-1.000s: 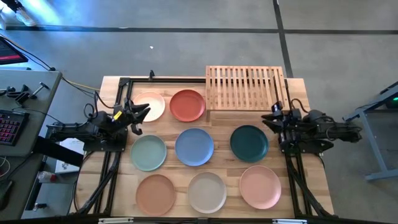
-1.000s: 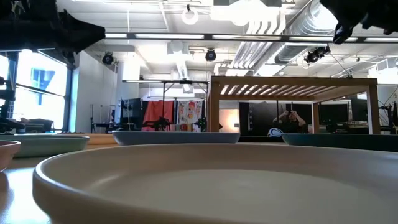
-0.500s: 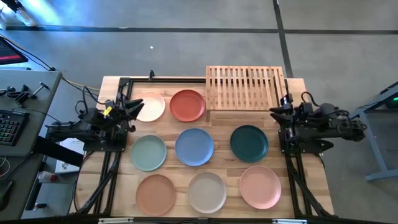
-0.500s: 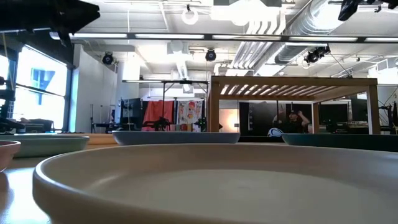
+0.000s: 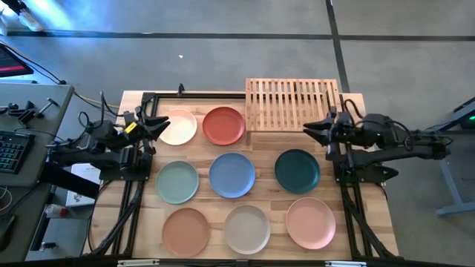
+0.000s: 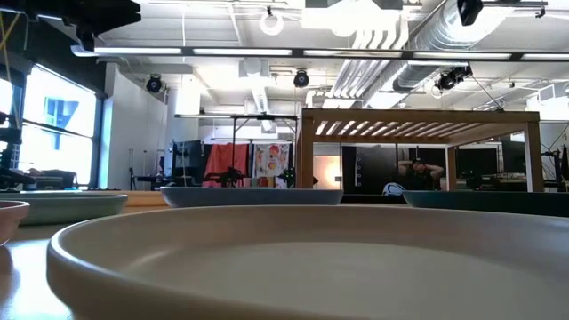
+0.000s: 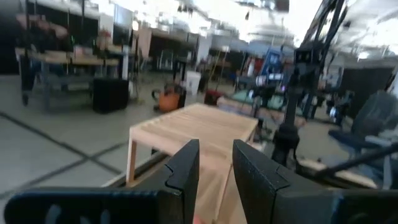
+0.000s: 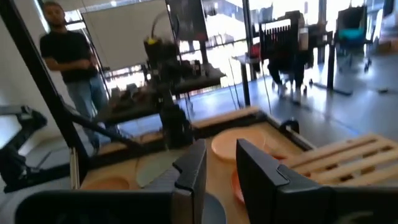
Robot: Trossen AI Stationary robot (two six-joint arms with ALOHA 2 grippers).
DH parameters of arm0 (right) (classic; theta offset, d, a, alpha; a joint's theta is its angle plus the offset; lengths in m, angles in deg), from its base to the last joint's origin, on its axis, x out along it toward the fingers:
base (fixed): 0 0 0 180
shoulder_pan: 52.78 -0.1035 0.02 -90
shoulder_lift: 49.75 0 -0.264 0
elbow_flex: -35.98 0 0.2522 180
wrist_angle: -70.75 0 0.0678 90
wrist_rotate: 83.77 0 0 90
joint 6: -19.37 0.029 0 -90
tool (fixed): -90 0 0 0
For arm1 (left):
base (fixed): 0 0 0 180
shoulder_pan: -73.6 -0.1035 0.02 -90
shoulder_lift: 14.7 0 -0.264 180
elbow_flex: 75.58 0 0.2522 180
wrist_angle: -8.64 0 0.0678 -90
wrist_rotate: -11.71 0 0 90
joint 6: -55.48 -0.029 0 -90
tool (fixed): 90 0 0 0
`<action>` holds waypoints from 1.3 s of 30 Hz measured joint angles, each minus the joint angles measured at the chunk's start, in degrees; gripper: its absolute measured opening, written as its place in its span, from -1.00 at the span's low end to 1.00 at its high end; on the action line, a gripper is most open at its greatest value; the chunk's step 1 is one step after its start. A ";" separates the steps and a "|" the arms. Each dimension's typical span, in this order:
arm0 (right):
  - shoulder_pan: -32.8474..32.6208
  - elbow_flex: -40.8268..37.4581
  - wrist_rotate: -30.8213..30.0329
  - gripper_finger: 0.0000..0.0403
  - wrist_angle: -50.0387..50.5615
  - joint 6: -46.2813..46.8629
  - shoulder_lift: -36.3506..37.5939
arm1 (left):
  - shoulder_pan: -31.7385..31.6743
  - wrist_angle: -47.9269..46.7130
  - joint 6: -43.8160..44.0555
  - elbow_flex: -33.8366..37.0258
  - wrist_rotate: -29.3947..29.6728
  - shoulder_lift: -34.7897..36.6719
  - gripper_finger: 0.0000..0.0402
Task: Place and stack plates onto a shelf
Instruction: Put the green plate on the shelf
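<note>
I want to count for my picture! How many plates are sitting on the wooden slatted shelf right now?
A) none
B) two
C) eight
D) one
A: in the high view the shelf shows only bare slats, while all eight plates, such as the red-orange plate and the dark teal plate, lie on the table beside it.

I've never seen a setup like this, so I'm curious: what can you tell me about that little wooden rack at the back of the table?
The rack is a low rectangular stand of light wood, its top made of parallel slats with gaps between them, carried on straight legs, open underneath. It stands upright at the far edge of the table, toward the right side. Nothing lies on it. The red-orange plate sits just beside its left end, and the right hand hovers near its front right corner, not touching it.
</note>
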 joint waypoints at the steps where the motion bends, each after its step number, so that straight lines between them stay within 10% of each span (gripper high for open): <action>1: -0.01 1.15 0.00 -0.63 1.68 1.20 -1.26 | 0.00 -1.18 0.58 -0.75 0.02 -0.77 -0.56; 39: -0.05 6.78 12.56 -0.63 10.39 32.76 -36.11 | 0.00 -7.51 10.83 -3.54 -0.93 -22.83 -0.56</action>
